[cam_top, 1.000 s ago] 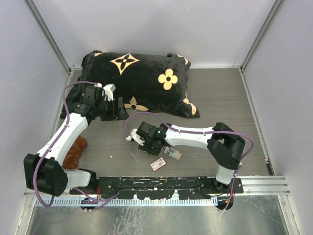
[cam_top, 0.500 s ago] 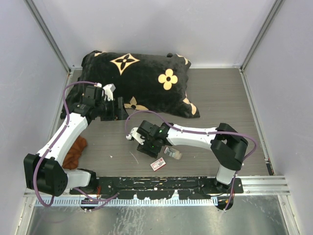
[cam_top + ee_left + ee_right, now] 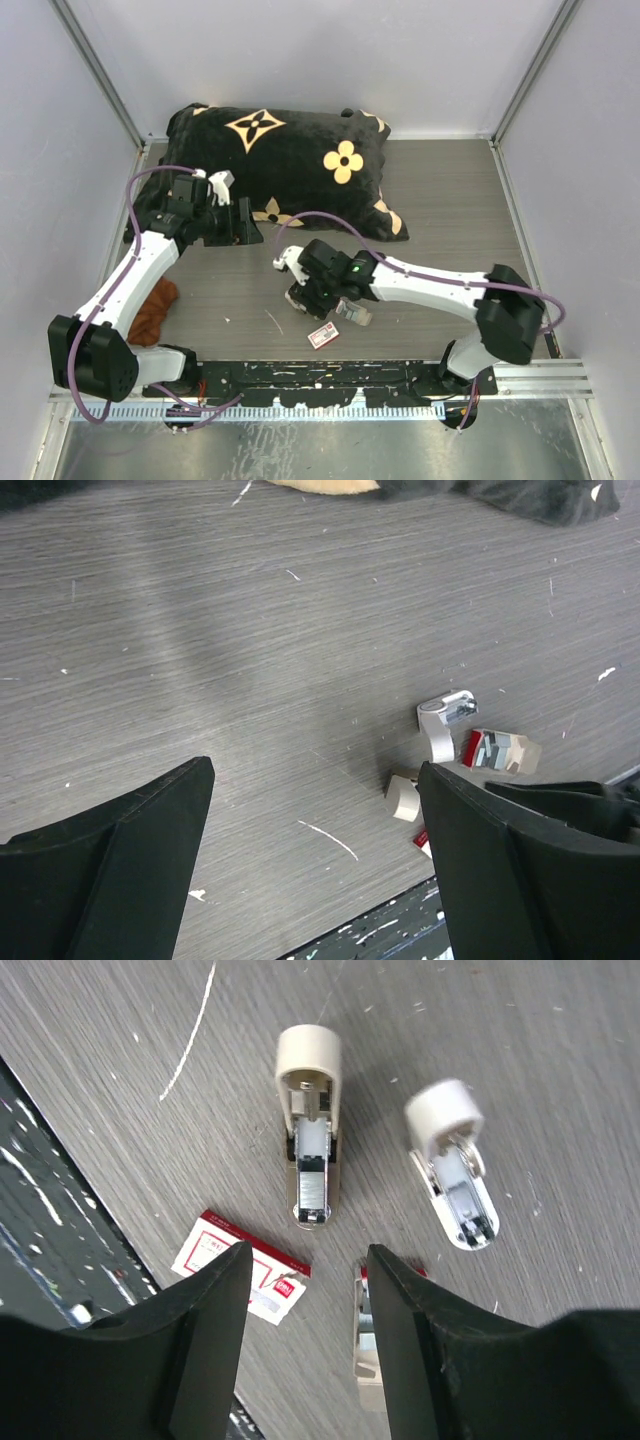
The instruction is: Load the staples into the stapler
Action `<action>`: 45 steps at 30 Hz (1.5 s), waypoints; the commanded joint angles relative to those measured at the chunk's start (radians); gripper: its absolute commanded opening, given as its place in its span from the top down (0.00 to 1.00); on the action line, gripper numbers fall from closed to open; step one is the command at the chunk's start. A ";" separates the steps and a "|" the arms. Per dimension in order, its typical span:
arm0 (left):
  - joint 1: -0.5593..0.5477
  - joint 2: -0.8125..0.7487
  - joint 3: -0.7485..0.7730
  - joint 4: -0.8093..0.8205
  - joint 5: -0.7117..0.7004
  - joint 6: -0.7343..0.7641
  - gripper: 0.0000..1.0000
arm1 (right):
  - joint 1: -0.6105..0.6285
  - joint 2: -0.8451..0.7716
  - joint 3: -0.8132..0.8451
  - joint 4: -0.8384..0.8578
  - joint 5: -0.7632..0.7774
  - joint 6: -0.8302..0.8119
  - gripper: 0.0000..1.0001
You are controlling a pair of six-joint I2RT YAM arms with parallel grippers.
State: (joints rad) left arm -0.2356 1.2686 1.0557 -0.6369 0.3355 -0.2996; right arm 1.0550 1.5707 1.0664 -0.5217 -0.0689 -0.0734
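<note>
Two small staplers lie side by side on the table. One is beige with its metal channel facing up, the other white. My right gripper [image 3: 305, 1255] hovers open just above them with nothing between its fingers. The red-and-white box [image 3: 240, 1265] lies under its left finger. The grey tray of staples [image 3: 367, 1345] is half hidden behind its right finger. Seen from above, the box [image 3: 322, 335] and the tray [image 3: 353, 313] lie near the table's front edge. My left gripper [image 3: 240, 225] stands open and empty by the pillow.
A large black pillow [image 3: 290, 165] with gold flower marks fills the back left of the table. An orange cloth [image 3: 155, 310] lies under the left arm. The black base rail [image 3: 330, 375] runs just in front of the box.
My right gripper has opened wider and risen a little, over the staplers. Its elbow swung out to the right. The left arm has not moved.
</note>
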 commanded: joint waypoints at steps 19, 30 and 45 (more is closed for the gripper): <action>0.008 -0.085 -0.030 0.086 0.018 -0.017 0.15 | -0.069 -0.431 -0.317 -0.030 0.399 0.888 0.59; 0.008 -0.091 -0.019 0.062 -0.005 0.001 0.15 | -0.055 -0.313 -0.364 -0.008 0.409 0.992 0.64; 0.008 -0.090 -0.017 0.060 0.001 -0.003 0.15 | -0.021 -0.254 -0.368 -0.012 0.463 1.035 0.68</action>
State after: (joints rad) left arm -0.2333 1.1893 1.0237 -0.6014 0.3210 -0.3038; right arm 1.0260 1.3144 0.6857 -0.5499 0.3336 0.9295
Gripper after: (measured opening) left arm 0.852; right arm 0.342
